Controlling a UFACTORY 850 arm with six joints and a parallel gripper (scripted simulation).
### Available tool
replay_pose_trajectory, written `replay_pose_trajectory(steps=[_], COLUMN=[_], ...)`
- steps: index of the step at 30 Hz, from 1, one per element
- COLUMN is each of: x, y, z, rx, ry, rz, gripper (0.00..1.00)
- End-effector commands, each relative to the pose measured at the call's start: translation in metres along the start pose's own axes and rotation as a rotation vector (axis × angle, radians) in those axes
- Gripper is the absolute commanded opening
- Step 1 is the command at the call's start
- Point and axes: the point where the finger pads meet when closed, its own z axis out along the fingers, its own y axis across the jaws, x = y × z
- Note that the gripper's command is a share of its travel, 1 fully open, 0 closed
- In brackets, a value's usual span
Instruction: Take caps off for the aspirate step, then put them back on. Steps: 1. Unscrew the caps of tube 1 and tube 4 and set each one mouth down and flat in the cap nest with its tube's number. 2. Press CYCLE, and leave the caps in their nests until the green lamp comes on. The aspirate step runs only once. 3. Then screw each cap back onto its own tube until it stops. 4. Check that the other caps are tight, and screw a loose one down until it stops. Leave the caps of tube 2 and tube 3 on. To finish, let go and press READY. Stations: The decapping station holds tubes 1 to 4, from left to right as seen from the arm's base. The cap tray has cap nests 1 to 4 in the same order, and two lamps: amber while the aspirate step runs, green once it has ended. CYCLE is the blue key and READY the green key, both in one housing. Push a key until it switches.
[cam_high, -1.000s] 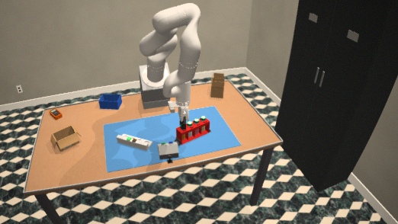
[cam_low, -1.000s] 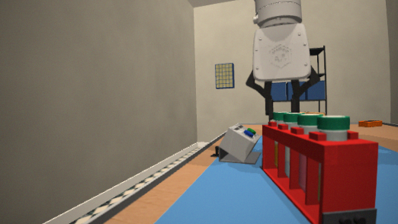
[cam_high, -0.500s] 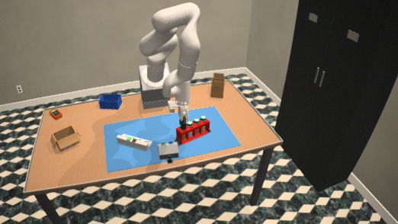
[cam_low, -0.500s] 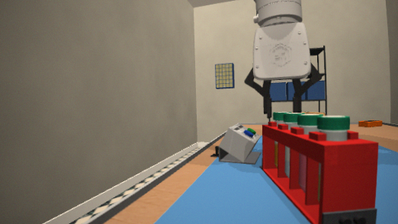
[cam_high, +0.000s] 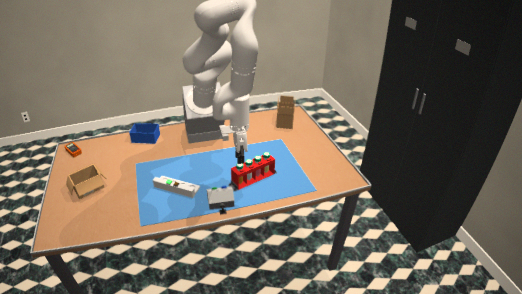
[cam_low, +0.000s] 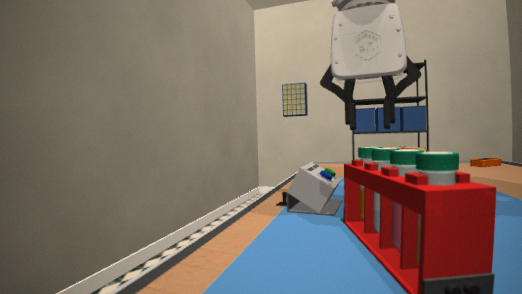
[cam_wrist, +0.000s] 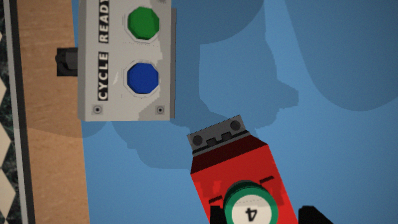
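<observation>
The two jaws (cam_high: 240, 156) (cam_low: 370, 126) stand partly spread, gripping nothing, above the end of the red decapping station (cam_high: 253, 172) (cam_low: 460, 230) (cam_wrist: 235, 175) that bears tube 4. Four green caps (cam_high: 267, 155) (cam_low: 437, 161) (cam_wrist: 250, 210) sit on its four tubes. One housing (cam_high: 220, 196) (cam_low: 312, 187) (cam_wrist: 120, 60), with two keys, one blue (cam_high: 224, 187) (cam_low: 326, 175) (cam_wrist: 143, 78) and one green (cam_high: 214, 188) (cam_low: 330, 172) (cam_wrist: 143, 23), stands near the bench edge opposite the arm's base. One white cap tray (cam_high: 187, 188) lies farther along that edge. One orange device (cam_high: 73, 149) (cam_low: 486, 162) lies near a bench corner.
</observation>
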Motion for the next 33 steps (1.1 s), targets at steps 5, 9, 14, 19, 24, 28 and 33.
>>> replay_pose_trajectory(steps=[5,9,14,19,24,28,33], x=[-0.023,-0.039,-0.062,-0.077,-0.097,-0.097,-0.097], y=[0.009,0.015,0.024,0.030,0.038,0.038,0.038], z=[-0.007,-0.007,-0.007,-0.007,-0.007,-0.007,-0.007], rx=[-0.001,-0.001,-0.001,-0.001,-0.001,-0.001,-0.001], ry=[0.002,0.001,0.001,0.002,0.002,0.002,0.002], rz=[-0.251,-0.405,-0.615,-0.624,-0.624,-0.624,-0.624], gripper=[0.46,0.46,0.46,0.46,0.46,0.46,0.46])
